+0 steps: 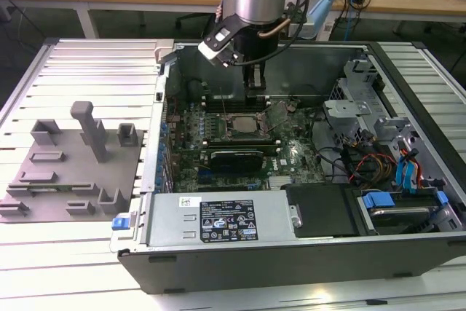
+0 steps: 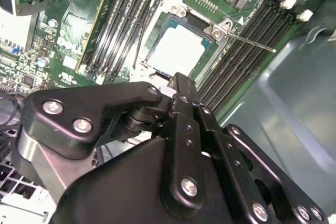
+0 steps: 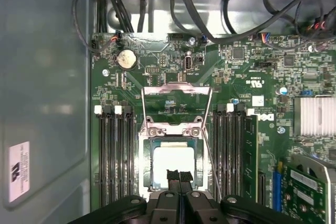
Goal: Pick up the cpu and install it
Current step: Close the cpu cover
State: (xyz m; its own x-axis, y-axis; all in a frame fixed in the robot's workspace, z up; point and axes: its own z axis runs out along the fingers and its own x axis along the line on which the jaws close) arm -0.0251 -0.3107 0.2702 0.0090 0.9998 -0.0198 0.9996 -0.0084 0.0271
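Observation:
The cpu [image 3: 170,162], a flat square chip with a silver-white top, lies inside the metal-framed socket [image 3: 146,157] on the green motherboard [image 3: 262,77]. It also shows in the second wrist view [image 2: 179,51] and in the exterior view [image 1: 244,128]. The socket's load plate [image 3: 176,94] stands flipped open, and its thin lever [image 2: 251,42] sticks out sideways. My gripper [image 3: 179,174] hangs just above the near edge of the cpu, its two black fingers pressed together with nothing between them. In the exterior view my gripper [image 1: 253,98] is inside the open computer case, behind the socket.
Memory slots [image 3: 114,156] flank the socket on both sides. The case wall [image 3: 44,77] runs close beside them. A power supply [image 1: 218,220] fills the case front, with cables and a drive cage [image 1: 364,118] on the exterior view's right. A grey fixture plate [image 1: 65,172] lies on the exterior view's left.

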